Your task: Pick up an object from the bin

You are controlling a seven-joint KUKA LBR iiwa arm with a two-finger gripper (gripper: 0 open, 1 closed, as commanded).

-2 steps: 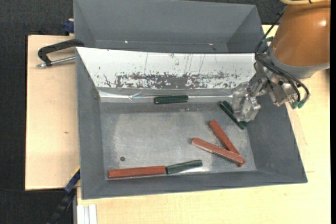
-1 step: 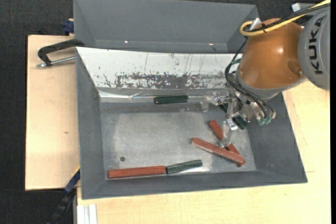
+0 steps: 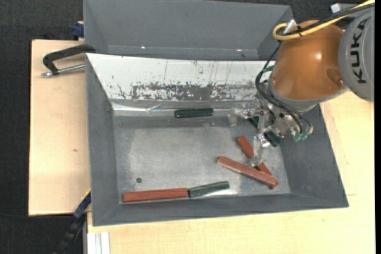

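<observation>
My gripper [image 3: 261, 144] hangs low over the right part of the bin floor, under the orange cover. Just left of it lies a short red piece [image 3: 244, 145], close to the gripper's tip or touching it. Below the gripper a flat red stick [image 3: 245, 170] lies slanted, its right end near the bin's right wall. Whether anything is held cannot be made out.
A dark green marker [image 3: 193, 112] lies along the back wall. Along the front wall lies a long red stick [image 3: 155, 194], and a dark green piece [image 3: 209, 188] meets its right end. The right wall is close to the gripper.
</observation>
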